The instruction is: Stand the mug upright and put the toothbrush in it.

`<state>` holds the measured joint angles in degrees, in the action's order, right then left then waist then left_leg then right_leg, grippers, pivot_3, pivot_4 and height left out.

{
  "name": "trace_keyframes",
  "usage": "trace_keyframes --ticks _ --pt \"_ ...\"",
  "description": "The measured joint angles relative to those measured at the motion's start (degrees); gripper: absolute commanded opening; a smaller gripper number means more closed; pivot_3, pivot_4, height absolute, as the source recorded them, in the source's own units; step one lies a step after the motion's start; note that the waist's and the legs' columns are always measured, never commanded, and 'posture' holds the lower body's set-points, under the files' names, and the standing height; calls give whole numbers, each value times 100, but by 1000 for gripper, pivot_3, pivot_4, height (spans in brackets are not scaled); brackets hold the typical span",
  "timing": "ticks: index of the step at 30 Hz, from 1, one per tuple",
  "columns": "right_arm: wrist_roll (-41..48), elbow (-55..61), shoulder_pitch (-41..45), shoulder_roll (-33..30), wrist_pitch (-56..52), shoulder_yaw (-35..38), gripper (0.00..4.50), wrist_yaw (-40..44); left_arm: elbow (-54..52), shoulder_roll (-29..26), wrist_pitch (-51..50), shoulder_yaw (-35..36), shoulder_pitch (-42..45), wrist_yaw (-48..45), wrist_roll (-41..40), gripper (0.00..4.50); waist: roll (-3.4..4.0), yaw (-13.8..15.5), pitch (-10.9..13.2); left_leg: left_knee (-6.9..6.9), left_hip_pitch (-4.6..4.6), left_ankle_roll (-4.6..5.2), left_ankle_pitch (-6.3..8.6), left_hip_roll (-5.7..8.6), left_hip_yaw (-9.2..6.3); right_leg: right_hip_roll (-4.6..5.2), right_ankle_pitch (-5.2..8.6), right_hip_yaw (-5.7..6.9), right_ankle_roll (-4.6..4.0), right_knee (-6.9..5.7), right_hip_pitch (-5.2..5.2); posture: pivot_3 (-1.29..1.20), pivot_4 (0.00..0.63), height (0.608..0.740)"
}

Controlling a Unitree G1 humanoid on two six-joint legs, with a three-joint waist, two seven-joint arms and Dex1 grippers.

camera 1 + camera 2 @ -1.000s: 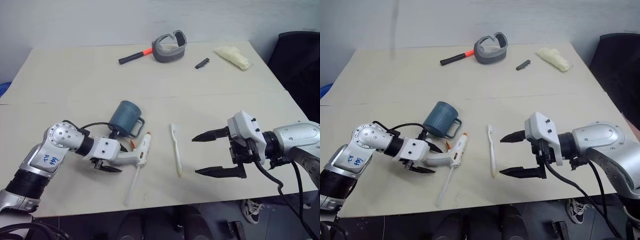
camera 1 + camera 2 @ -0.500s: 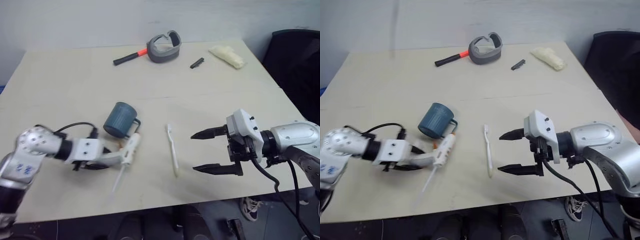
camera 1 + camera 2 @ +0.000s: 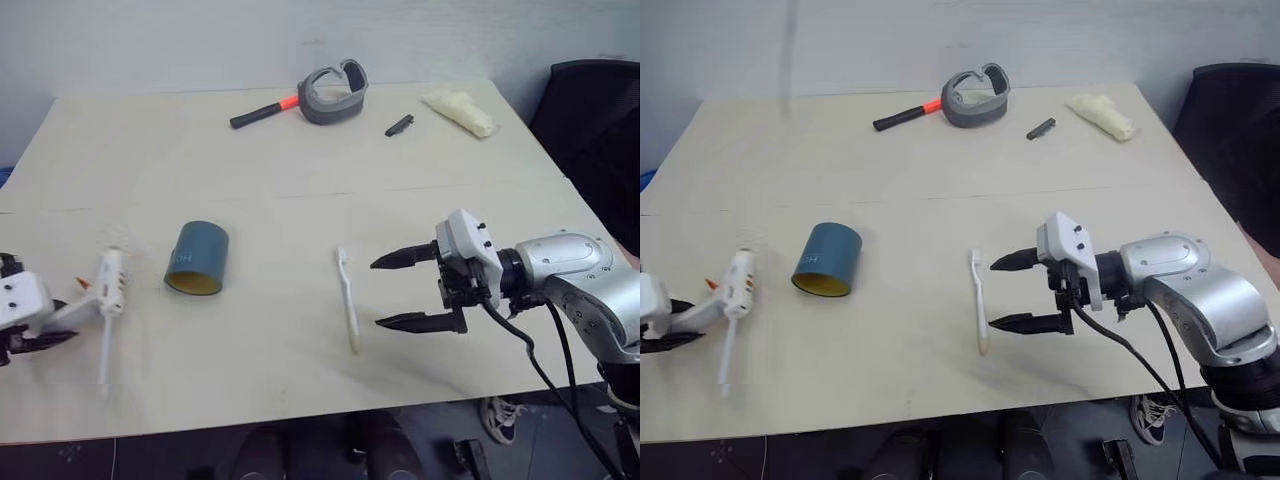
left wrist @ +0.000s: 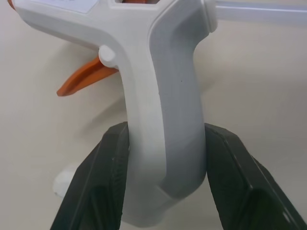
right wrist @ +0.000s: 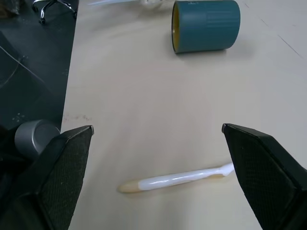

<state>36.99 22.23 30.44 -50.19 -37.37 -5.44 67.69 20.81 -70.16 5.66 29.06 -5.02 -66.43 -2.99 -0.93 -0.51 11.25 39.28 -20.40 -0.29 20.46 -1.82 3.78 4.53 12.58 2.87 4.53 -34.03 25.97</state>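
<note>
Right pincer (image 3: 392,291) agape; left pincer (image 4: 163,191) seemingly clamped.

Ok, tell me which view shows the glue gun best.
The left wrist view: the glue gun sits close up, its handle clamped in the left end effector. Both eye views show it whole but small at the table's left edge.

Mug (image 3: 827,259) on side; toothbrush (image 3: 980,312) flat beside right gripper (image 3: 1006,293), fingers apart.
</note>
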Motion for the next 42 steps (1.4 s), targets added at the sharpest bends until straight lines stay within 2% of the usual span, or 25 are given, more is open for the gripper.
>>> trace_keyframes --ticks 5,10,13,14,15,20,26,31,34,38,42 --pt "-65 -30 14 118 61 -87 4500 48 1183 -102 348 -320 596 751 323 2216 -8 32 -4 -1 -13 -1 4 -2 24 1 -1 14 1 -7 27 0 150 740" --pt "-146 -35 0 141 104 -83 4500 85 2636 -152 798 -1077 1516 1437 821 2216 -26 37 -13 -1 -17 -1 5 -2 55 4 -1 17 1 -20 47 0 150 740" --pt "-165 -34 4 142 103 -81 4500 90 3147 -151 918 -1440 2008 1606 960 2216 -42 37 -23 -1 -15 -1 6 -3 65 7 -1 21 0 -25 50 0 150 740" --pt "-167 -35 5 142 100 -80 4500 88 3265 -149 934 -1514 2124 1635 979 2698 -45 34 -25 -1 -14 -1 7 -3 68 8 -1 21 0 -25 51 0 150 740" --pt "-167 -35 5 142 99 -80 4500 85 3340 -149 938 -1565 2205 1650 980 2846 -48 32 -27 -1 -13 -2 8 -5 72 8 -1 22 0 -26 51 0 150 740" --pt "-161 -12 -20 142 47 -52 4500 25 3563 -162 1061 -1695 2361 1613 954 4405 -50 26 -28 -1 2 -3 16 -9 97 12 -1 25 -1 -34 54 0 150 740" --pt "-115 37 -196 124 -61 74 4500 -39 3464 -592 1759 -1404 1871 1251 611 4457 -57 26 -32 0 13 -1 26 -19 135 20 -3 28 -5 -39 63 0 150 740" --pt "-101 46 -206 99 -83 152 4500 -29 2274 -888 2165 -712 1315 -48 -371 4457 -58 39 -32 0 18 1 32 -18 146 34 -2 52 -11 -40 62 0 150 740" --pt "-58 40 -197 96 -146 155 4500 -8 1311 -906 1981 -662 1372 -579 -850 4457 -58 51 -32 1 18 1 31 -16 148 32 -2 50 -11 -41 61 0 150 740" --pt "-15 2 -86 66 -171 171 4500 78 561 -761 2475 -1329 1942 -968 -849 4457 -55 44 -32 1 21 0 30 -14 153 25 -2 44 -11 -42 61 0 150 740" --pt "31 -20 39 31 -245 231 4500 63 940 -256 3520 -2421 3095 -1273 -205 4457 -55 35 -31 2 21 -12 24 -18 155 13 -7 44 -18 -44 61 0 150 740"
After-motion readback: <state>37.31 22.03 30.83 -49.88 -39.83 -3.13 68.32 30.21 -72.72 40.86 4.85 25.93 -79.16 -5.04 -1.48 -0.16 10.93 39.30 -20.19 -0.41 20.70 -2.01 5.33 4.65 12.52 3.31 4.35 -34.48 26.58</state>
